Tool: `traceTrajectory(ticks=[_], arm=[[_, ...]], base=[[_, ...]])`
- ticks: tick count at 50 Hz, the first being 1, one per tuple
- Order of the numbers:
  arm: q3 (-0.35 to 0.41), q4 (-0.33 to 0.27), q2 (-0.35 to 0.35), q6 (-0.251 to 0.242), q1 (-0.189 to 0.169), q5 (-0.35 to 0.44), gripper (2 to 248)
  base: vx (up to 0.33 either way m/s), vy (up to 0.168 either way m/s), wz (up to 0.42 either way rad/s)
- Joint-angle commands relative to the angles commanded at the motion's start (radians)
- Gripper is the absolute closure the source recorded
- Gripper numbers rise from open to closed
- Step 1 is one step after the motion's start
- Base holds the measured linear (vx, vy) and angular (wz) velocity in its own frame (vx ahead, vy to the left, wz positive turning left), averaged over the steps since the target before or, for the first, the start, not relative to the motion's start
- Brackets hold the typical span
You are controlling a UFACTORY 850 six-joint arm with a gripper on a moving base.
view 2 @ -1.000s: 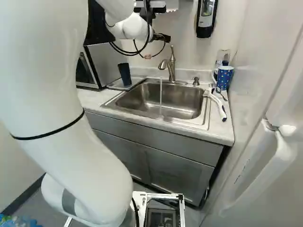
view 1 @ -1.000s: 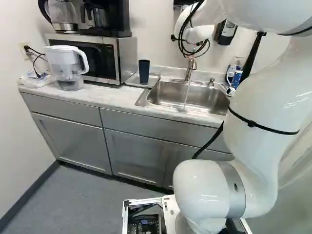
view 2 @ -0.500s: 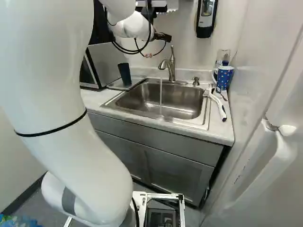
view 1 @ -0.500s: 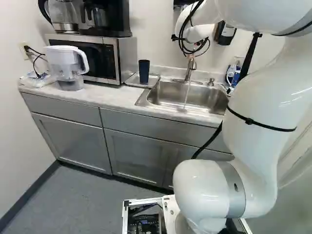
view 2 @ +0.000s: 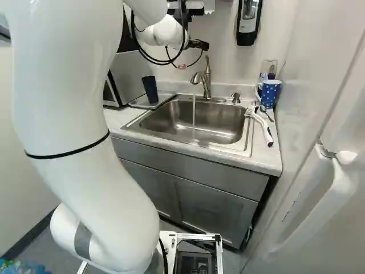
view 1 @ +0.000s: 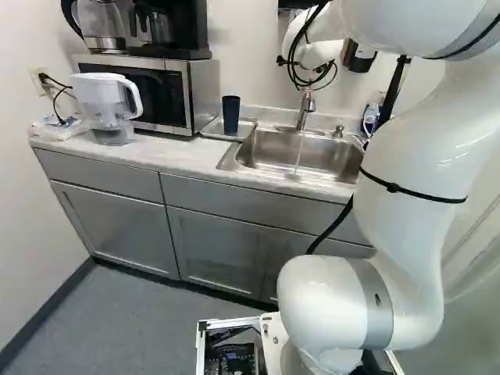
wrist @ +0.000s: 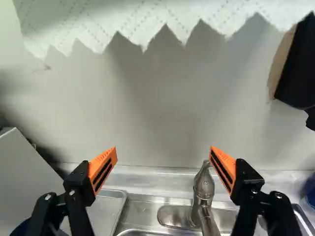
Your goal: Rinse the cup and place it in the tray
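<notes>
On the bench (view 1: pixel 176 156), beside the sink (view 2: pixel 162 119), the cup (view 1: pixel 230 115) stands in the tray (view 1: pixel 247 129), probably rinsed; my tool (wrist: pixel 163 150) is spread, empty. Water (view 2: pixel 193 120) runs into the sink.

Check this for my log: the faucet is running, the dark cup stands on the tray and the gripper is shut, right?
No, the wrist view shows the gripper wide open. The faucet is running and the dark cup stands on the tray.
</notes>
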Motion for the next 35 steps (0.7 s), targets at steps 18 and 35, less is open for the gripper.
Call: traceTrajectory(ticks=[18, 35], arm=[[-0.026, 0.000, -0.024, 0.000, -0.001, -0.006, 3], [-0.053, 0.000, -0.048, 0.000, 0.000, -0.033, 3]], base=[[0.000, 0.000, 0.000], [0.000, 0.000, 0.000]])
